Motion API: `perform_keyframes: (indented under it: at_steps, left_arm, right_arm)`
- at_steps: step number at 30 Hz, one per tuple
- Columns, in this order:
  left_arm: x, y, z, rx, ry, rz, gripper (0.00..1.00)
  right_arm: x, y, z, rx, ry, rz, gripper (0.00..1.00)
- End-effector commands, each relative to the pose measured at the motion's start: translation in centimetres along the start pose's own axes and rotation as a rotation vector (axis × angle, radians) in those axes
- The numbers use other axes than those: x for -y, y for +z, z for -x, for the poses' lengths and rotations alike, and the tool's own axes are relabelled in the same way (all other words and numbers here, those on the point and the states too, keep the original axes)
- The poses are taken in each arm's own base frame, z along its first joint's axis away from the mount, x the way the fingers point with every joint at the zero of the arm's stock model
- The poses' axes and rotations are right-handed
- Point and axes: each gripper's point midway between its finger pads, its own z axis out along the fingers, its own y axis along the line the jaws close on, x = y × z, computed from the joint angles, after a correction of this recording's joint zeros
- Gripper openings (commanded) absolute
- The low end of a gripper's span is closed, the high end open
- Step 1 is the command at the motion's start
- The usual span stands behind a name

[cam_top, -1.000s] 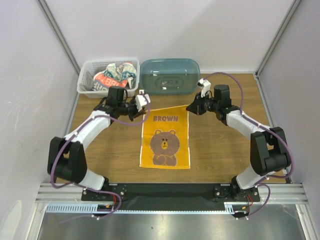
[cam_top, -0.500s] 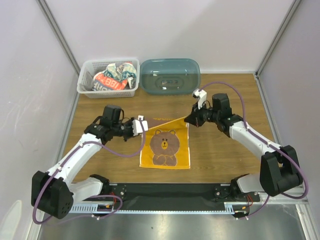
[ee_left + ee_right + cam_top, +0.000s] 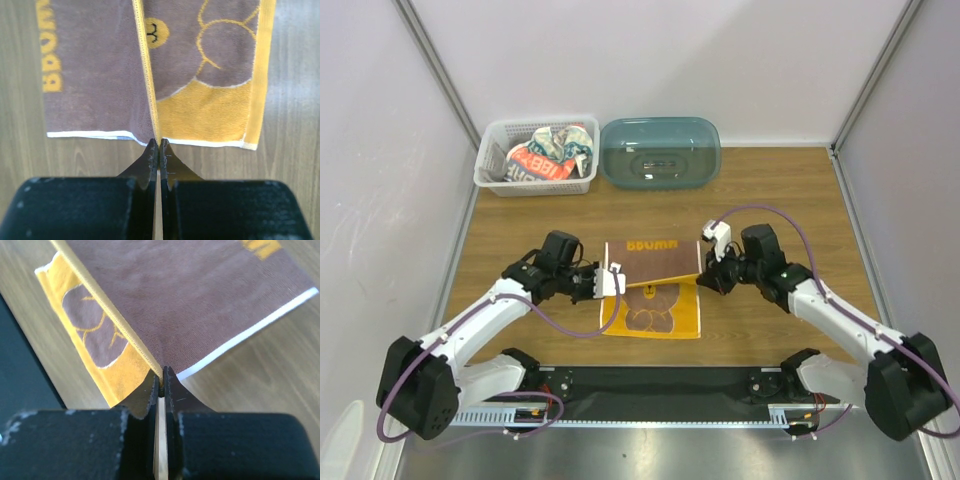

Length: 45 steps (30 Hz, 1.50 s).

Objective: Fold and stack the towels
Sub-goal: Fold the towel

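The brown towel [image 3: 653, 258] with orange edge lies mid-table, its far half lifted and turned over toward me, so the brown back with mirrored orange letters faces up. The bear's lower half [image 3: 650, 315] still shows beneath. My left gripper [image 3: 612, 283] is shut on the flap's left corner, and the left wrist view has the hem [image 3: 145, 75] pinched at the left gripper's tips [image 3: 158, 142]. My right gripper [image 3: 706, 272] is shut on the right corner, and the right wrist view has the brown towel [image 3: 200, 300] nipped in the right gripper [image 3: 161, 375]. A white towel with red-blue letters [image 3: 548, 158] sits crumpled in the basket.
The white lattice basket [image 3: 535, 186] stands at the back left and the teal oval tub [image 3: 660, 152] beside it at the back centre. Bare wood lies left and right of the towel. A black rail [image 3: 660, 380] runs along the near edge.
Both arms have drawn the towel's far edge toward the near side, folding the upper half over the bear. The lettering now shows mirrored on the brown back.
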Motion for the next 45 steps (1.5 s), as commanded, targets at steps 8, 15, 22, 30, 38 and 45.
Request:
perform_keyframes:
  at_steps: [8, 15, 22, 30, 38, 45]
  left_arm:
    - [2.5, -1.5, -5.6, -0.271, 0.026, -0.052, 0.01]
    - [2.7, -2.6, -5.1, -0.289, 0.032, -0.06, 0.0]
    - [2.8, -3.7, -3.9, -0.279, 0.043, -0.072, 0.0]
    - [4.7, -3.1, -3.9, -0.238, 0.055, -0.116, 0.0]
    - [6.8, -2.9, -3.6, -0.211, 0.038, -0.173, 0.0]
    - [8.0, -2.4, -3.4, -0.201, 0.049, -0.215, 0.23]
  right_arm:
    - [-0.3, -1.3, -1.5, -0.031, -0.069, -0.021, 0.0]
    - [-1.8, -1.1, -2.1, -0.089, -0.102, 0.054, 0.0]
    - [-2.8, -1.8, -0.5, -0.053, -0.114, 0.089, 0.0]
    - [-3.8, -1.9, -2.6, -0.14, -0.059, 0.141, 0.0]
    - [-6.2, -2.2, -3.2, -0.159, -0.111, 0.235, 0.0]
    - [-6.6, -2.6, -3.0, -0.158, -0.138, 0.248, 0.24]
